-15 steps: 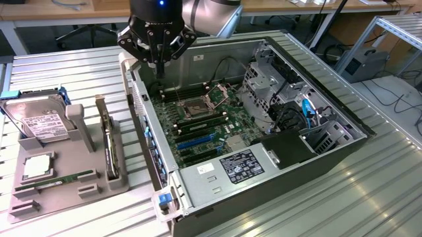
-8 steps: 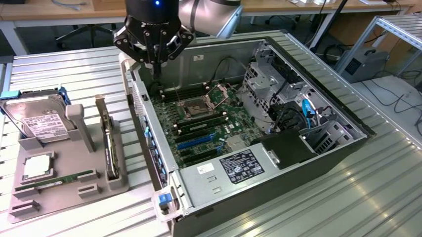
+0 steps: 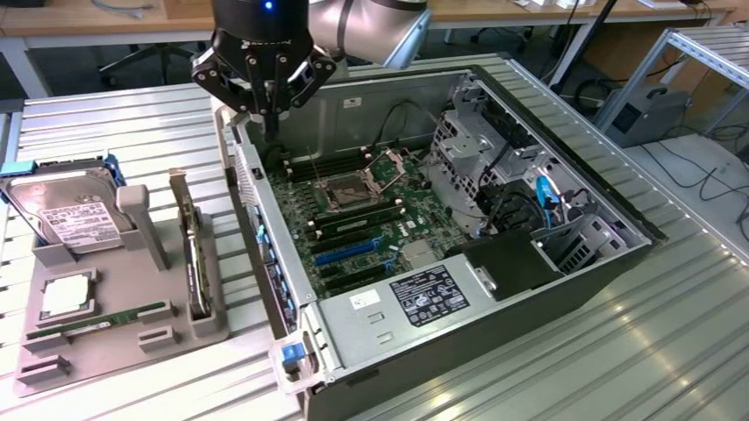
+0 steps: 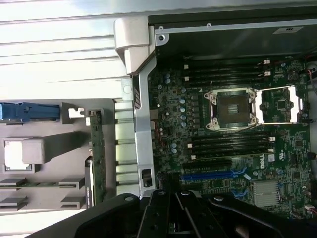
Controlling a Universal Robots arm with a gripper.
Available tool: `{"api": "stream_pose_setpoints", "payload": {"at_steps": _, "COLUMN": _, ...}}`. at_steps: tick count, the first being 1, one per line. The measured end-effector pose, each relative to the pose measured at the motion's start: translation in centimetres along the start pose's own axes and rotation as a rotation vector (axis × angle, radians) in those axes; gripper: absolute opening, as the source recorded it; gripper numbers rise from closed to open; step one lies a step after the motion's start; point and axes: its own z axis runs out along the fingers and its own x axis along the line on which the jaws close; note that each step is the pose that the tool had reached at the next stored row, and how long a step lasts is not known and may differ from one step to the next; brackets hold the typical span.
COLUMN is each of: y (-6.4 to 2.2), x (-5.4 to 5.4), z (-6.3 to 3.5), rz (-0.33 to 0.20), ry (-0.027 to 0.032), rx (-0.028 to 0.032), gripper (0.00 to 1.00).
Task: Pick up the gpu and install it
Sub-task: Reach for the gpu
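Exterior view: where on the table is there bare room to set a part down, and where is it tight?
Bare ribbed table lies at the exterior view's right of the computer case, and behind the grey holder, toward the desks. Crowded: the narrow gap between holder and case, beside the upright gpu.

Inside the open case [image 3: 468, 373], in the exterior view, the motherboard [image 3: 363, 237] lies clear at centre. A drive cage [image 3: 468, 149] and cables [image 3: 542, 195] crowd 3 o'clock. At 9 o'clock the gpu [image 3: 191, 263] stands in a narrow lane between case wall [image 3: 252, 206] and holder post [image 3: 132, 219]. The closed gripper [image 3: 270, 123] hangs at 11 o'clock.
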Motion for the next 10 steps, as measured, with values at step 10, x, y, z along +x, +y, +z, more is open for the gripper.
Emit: {"api": "stream_pose_setpoints", "payload": {"at_steps": 10, "y": -0.06, "x": 0.74, "z": -0.02, "rz": 0.000, "ry": 0.0001, "rx": 0.0000, "gripper": 0.11}}
